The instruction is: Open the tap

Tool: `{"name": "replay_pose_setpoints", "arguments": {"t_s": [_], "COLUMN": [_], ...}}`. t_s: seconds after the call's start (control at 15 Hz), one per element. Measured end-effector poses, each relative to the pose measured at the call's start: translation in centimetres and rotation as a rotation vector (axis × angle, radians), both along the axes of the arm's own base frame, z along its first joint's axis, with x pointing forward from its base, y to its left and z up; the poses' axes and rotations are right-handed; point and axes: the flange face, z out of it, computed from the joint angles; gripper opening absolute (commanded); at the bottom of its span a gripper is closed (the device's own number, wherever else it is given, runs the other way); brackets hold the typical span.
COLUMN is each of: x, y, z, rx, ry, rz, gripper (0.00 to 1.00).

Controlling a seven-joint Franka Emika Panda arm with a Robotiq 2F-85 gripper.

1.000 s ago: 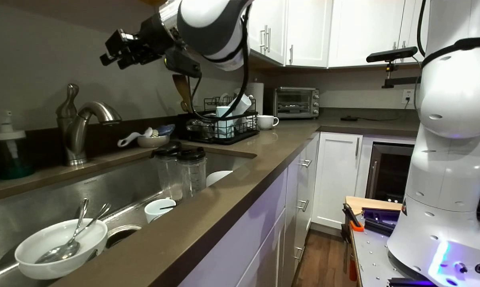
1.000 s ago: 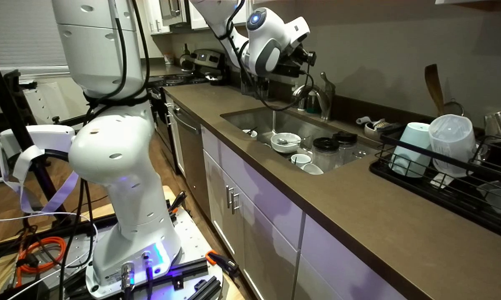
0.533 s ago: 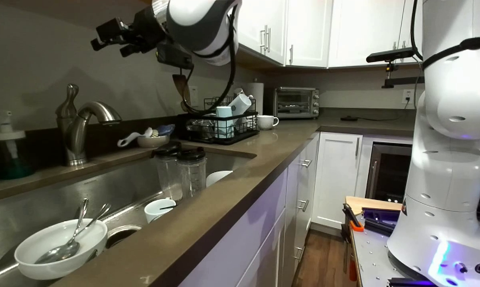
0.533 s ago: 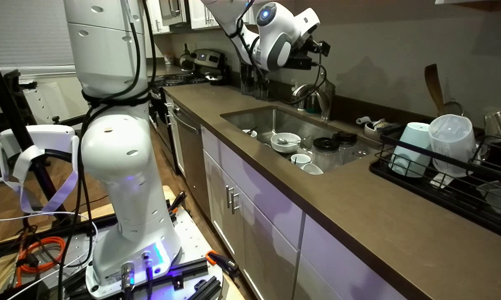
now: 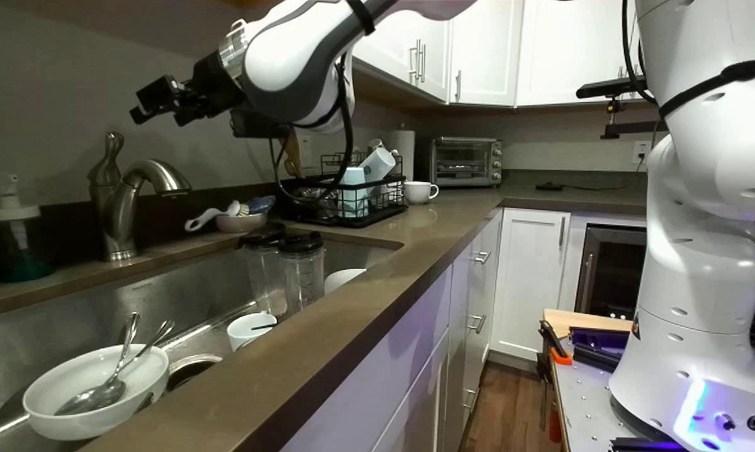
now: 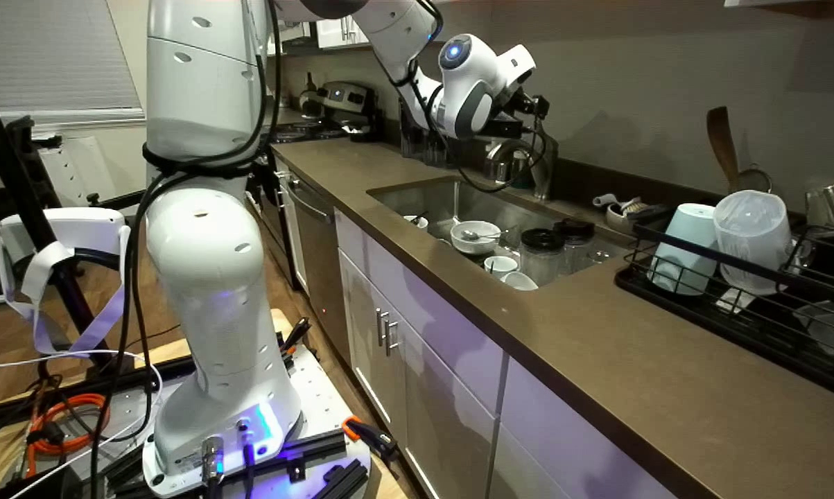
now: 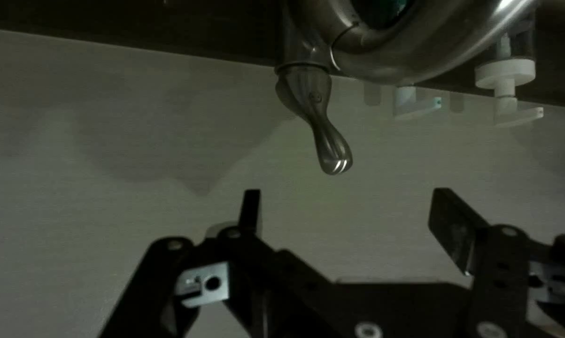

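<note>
The tap (image 5: 121,216) is a brushed silver faucet behind the sink, with a curved spout and an upright handle on top. It also shows in an exterior view (image 6: 545,177), partly behind the arm's cable. In the wrist view, the tap's handle (image 7: 327,129) hangs upside down and its spout (image 7: 404,54) is at the top. My gripper (image 5: 161,117) is above the tap, pointing toward the wall. In the wrist view, the gripper (image 7: 345,197) is open and empty. The handle's tip lies beyond the fingertips, between their lines, apart from both.
A soap bottle (image 5: 18,251) stands beside the tap. The sink (image 5: 164,304) holds a white bowl (image 5: 44,408) with spoons, cups and black-lidded bottles (image 5: 303,279). A small bowl with brushes (image 5: 242,223) sits on the sink ledge. A black dish rack (image 5: 377,216) stands farther along the counter.
My gripper has moved toward the tap's handle. It rose slightly, then came down lower than before, and stayed open. The tap looks unchanged.
</note>
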Motion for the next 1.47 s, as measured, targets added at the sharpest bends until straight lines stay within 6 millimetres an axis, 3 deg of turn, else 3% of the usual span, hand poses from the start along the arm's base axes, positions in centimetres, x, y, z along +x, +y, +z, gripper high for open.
{"name": "replay_pose_setpoints", "arguments": {"t_s": [0.47, 0.6, 0.8, 1.2, 1.47], "x": [1.8, 2.2, 2.4, 2.8, 3.6], "y": [2.3, 2.7, 2.8, 2.4, 2.8], "z": [-0.8, -0.9, -1.7, -3.5, -3.5], "rx": [-0.007, -0.011, -0.024, -0.051, -0.058], "ry": [-0.012, -0.017, -0.007, 0.018, 0.011], "rz": [0.026, 0.028, 0.018, -0.012, -0.009], "gripper": [0.13, 0.04, 0.00, 0.04, 0.03]}}
